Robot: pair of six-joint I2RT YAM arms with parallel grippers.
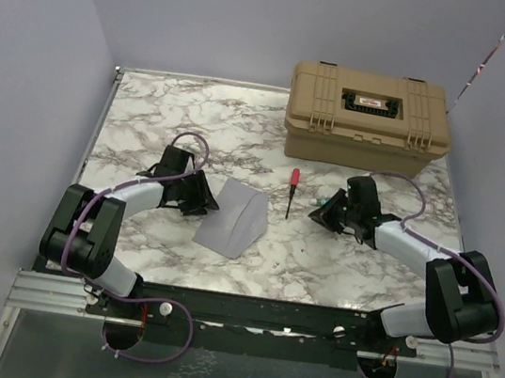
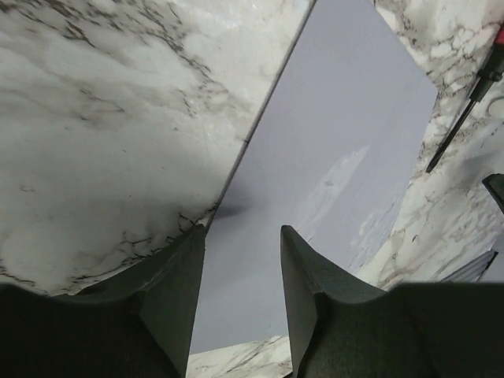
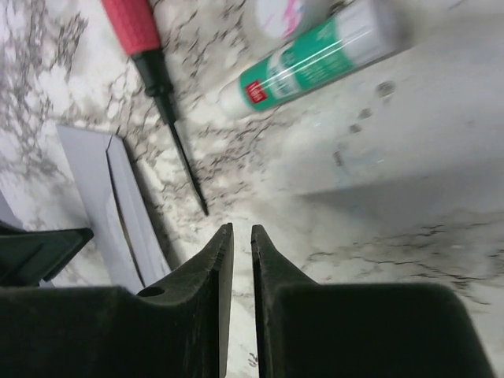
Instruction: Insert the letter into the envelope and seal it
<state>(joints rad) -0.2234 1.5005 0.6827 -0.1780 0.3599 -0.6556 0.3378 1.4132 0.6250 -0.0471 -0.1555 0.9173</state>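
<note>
The grey envelope [image 1: 229,219] lies on the marble table [image 1: 149,117] between the two arms, with one part folded and standing up a little. My left gripper [image 1: 204,196] is at its left edge. In the left wrist view the left gripper [image 2: 240,232] hovers over the envelope [image 2: 339,142], jaws partly apart, with mostly the grey paper showing in the gap. My right gripper [image 1: 320,216] is to the right of the envelope. In the right wrist view the right gripper [image 3: 242,228] is down to a thin slit with nothing in it, and the envelope [image 3: 118,205] lies to its left. The letter is out of view.
A red-handled screwdriver [image 1: 292,190] lies between the envelope and the right gripper. A green and white glue stick [image 3: 315,59] lies just beyond the right gripper's tips. A big tan hard case [image 1: 368,116] stands at the back right, and grey walls close in three sides.
</note>
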